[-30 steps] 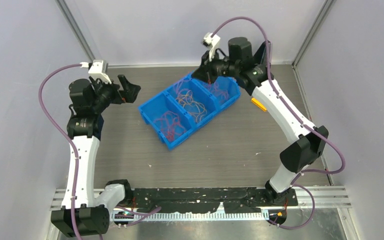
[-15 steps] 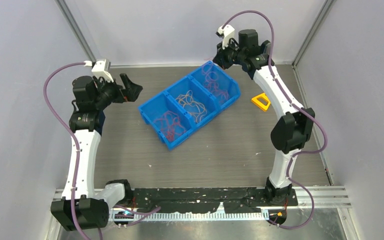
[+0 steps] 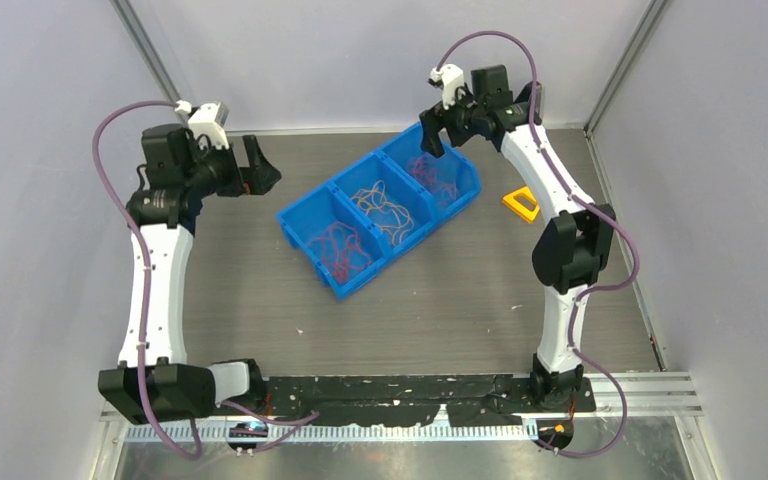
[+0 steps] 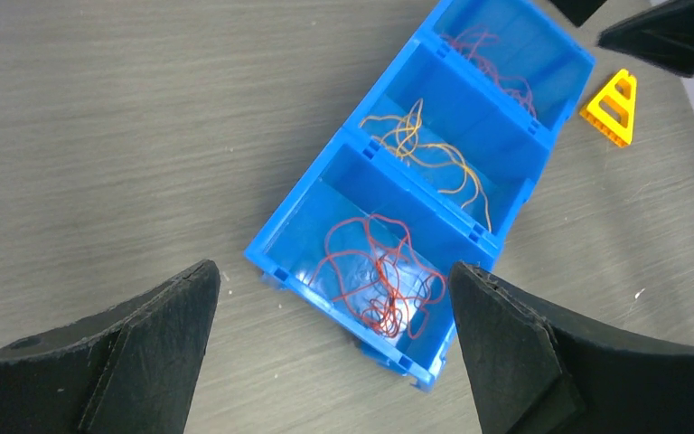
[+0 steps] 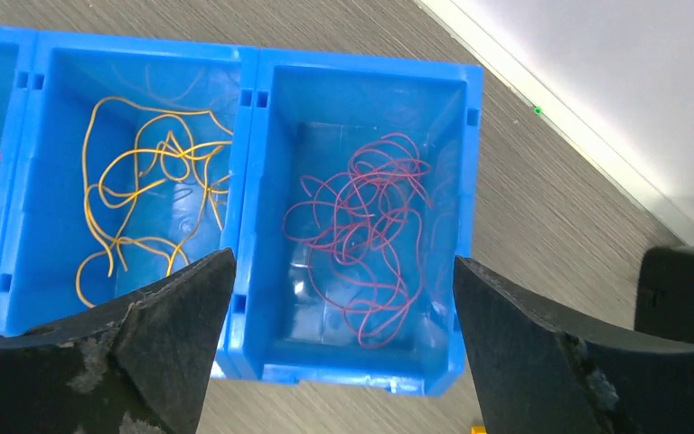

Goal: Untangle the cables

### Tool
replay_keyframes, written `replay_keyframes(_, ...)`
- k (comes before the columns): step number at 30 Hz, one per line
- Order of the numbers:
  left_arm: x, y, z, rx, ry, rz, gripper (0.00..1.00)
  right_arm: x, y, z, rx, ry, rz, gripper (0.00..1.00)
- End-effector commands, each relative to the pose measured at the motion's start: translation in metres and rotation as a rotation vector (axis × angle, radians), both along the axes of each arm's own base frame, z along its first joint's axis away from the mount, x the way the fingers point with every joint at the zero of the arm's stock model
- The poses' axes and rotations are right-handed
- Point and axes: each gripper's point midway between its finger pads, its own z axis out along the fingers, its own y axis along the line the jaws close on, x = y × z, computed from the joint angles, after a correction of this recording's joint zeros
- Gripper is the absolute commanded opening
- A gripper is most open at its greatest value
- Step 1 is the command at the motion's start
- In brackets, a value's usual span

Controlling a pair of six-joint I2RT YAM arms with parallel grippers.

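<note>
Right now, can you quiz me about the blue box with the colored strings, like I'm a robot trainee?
1. True or false: the pinkish-purple cables lie in the blue bin's middle compartment.
2. What lies on the table beside the bin? A) yellow triangle B) green ball C) white cup
3. Fill in: the left claw and right claw both stand ____, holding nothing.
Key: 1 false, they lie in an end compartment; 2 A; 3 open.

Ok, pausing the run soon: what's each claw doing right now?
Left claw: open, holding nothing.
Right claw: open, holding nothing.
</note>
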Motion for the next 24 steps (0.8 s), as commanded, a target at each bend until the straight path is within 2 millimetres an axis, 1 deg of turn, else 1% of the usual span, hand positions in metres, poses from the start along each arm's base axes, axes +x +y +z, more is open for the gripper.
replay_keyframes(1,-0.011,0.012,-0.011,0.062,0.160,0.022,1.00,-0.029,-0.020,0.088,0.054,-0.122,-0.021,0.98)
replay_keyframes(2,-0.014,0.015,-0.015,0.077,0.207,0.023,1.00,-0.038,-0.030,0.090,0.054,-0.111,-0.034,0.97)
replay_keyframes(3,-0.015,0.018,-0.017,0.090,0.236,0.031,1.00,-0.042,-0.036,0.088,0.053,-0.100,-0.044,0.96)
replay_keyframes(4,-0.014,0.022,-0.016,0.102,0.249,0.042,1.00,-0.050,-0.051,0.083,0.051,-0.078,-0.075,0.95)
replay_keyframes(5,-0.014,0.026,-0.019,0.105,0.257,0.047,0.99,-0.056,-0.060,0.066,0.042,-0.032,-0.092,0.95)
replay_keyframes(6,-0.014,0.028,-0.022,0.110,0.257,0.050,1.00,-0.062,-0.078,0.069,0.043,-0.034,-0.132,0.95)
replay_keyframes(7,-0.014,0.034,-0.028,0.127,0.260,0.072,0.99,-0.073,-0.090,0.055,0.036,0.003,-0.158,0.95)
replay_keyframes(8,-0.016,0.041,-0.032,0.168,0.248,0.091,0.99,-0.076,-0.109,0.048,0.034,0.020,-0.200,0.95)
replay_keyframes(9,-0.018,0.047,-0.041,0.201,0.254,0.108,1.00,-0.089,-0.120,0.032,0.027,0.059,-0.224,0.95)
replay_keyframes(10,-0.021,0.051,-0.051,0.229,0.267,0.108,1.00,-0.092,-0.143,0.025,0.022,0.073,-0.276,0.95)
replay_keyframes(11,-0.025,0.052,-0.061,0.248,0.292,0.097,0.99,-0.105,-0.154,0.009,0.018,0.106,-0.301,0.95)
replay_keyframes(12,-0.030,0.052,-0.070,0.252,0.325,0.087,0.99,-0.110,-0.173,0.003,0.021,0.121,-0.348,0.95)
replay_keyframes(13,-0.036,0.050,-0.078,0.245,0.357,0.081,1.00,-0.122,-0.188,-0.010,0.021,0.146,-0.382,0.95)
replay_keyframes(14,-0.040,0.048,-0.086,0.233,0.381,0.079,1.00,-0.128,-0.194,-0.016,0.018,0.158,-0.397,0.95)
replay_keyframes(15,-0.043,0.046,-0.092,0.225,0.391,0.070,1.00,-0.138,-0.203,-0.024,0.008,0.166,-0.419,0.95)
replay_keyframes(17,-0.045,0.044,-0.098,0.231,0.387,0.062,1.00,-0.150,-0.207,-0.031,-0.005,0.166,-0.429,0.95)
replay_keyframes(20,-0.047,0.043,-0.099,0.252,0.396,0.048,1.00,-0.157,-0.206,-0.030,0.003,0.154,-0.429,0.95)
replay_keyframes(24,-0.041,0.037,-0.087,0.256,0.361,0.046,0.99,-0.157,-0.201,-0.022,0.042,0.154,-0.435,0.95)
